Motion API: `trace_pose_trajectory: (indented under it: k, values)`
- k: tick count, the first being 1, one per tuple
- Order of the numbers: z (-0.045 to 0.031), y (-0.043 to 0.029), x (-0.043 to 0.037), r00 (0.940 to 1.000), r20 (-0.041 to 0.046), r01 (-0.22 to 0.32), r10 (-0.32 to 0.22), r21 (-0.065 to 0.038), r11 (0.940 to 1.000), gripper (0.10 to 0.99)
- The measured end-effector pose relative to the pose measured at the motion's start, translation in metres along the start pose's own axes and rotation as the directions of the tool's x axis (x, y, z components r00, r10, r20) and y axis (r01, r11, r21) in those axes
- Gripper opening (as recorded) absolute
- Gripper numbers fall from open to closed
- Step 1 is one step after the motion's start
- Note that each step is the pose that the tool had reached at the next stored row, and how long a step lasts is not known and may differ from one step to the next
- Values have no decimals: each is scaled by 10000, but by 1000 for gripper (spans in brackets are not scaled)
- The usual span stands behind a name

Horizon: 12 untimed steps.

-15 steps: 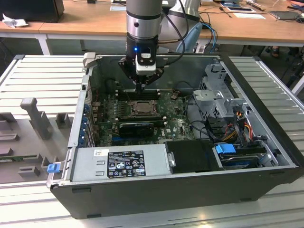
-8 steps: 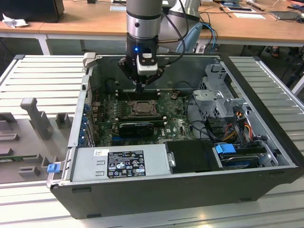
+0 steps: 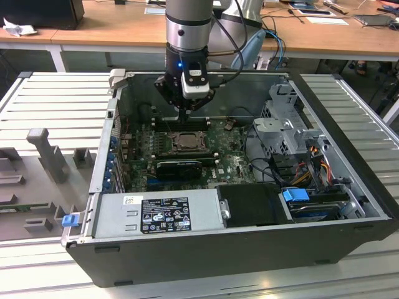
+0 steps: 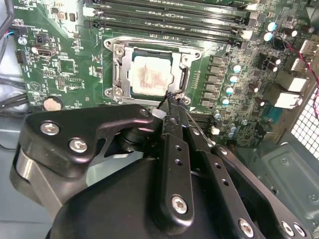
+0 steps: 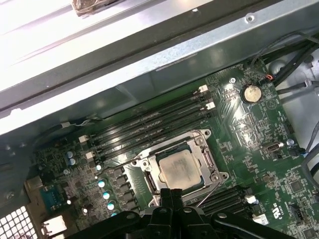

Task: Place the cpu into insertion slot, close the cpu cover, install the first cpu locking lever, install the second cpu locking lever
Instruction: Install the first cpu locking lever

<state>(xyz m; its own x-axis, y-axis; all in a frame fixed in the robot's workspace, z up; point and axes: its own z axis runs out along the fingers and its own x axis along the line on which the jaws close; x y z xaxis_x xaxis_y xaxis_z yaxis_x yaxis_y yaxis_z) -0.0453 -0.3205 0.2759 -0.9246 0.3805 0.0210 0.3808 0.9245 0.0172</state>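
While vertical, arm (image 3: 187, 28) with jaws together beside the cpu cover (image 4: 118, 72).

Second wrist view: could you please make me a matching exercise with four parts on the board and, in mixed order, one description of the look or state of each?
Things:
1. cpu
2. cpu cover
3. memory slots
4. coin battery

Descriptions:
a. long and black, in parallel rows
b. small round disc
c. silver frame lying flat around the chip
d. pale square top, seen through a cut-out

Right pairs: 1-d, 2-c, 3-a, 4-b.
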Motion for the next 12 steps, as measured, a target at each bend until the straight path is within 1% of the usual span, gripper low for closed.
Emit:
trace_pose_trajectory:
  k: [6,7,12]
  values:
    - [0,0,0,9987,-9,504,-504,10,9987,106]
    - [0,0,0,9975,-13,705,-705,14,9975,106]
    - [0,0,0,9919,-24,1274,-1274,25,9919,106]
